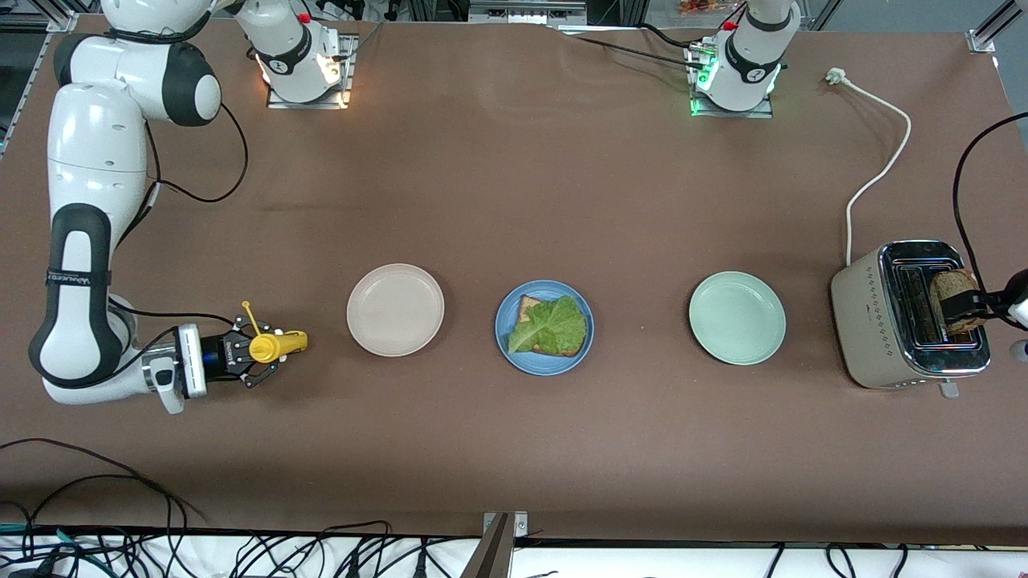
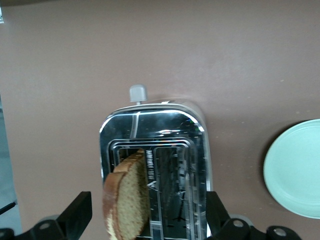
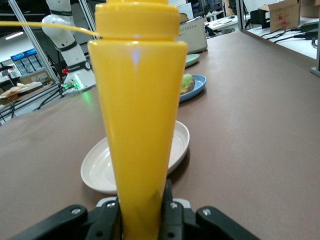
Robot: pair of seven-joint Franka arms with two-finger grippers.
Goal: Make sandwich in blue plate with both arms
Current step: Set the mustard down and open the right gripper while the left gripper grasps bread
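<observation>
The blue plate [image 1: 506,347] sits mid-table and holds a brown bread slice [image 1: 528,306] with a ruffled green lettuce leaf [image 1: 552,326] on it. A second bread slice [image 1: 953,286] stands up out of a slot of the toaster [image 1: 871,321]. My left gripper [image 1: 969,305] is open, its fingers wide on either side of that slice [image 2: 127,200], apart from it. My right gripper [image 1: 267,351] is shut on a yellow squeeze bottle [image 1: 281,345], low over the table beside the beige plate. The wrist view shows the bottle [image 3: 137,115] clamped between the fingers.
A beige-white plate [image 1: 395,309] lies beside the blue plate toward the right arm's end, and a pale mint-green plate [image 1: 737,318] lies toward the left arm's end. The toaster's white cord [image 1: 879,172] runs toward the bases. Loose cables [image 1: 96,474] trail along the table's near edge.
</observation>
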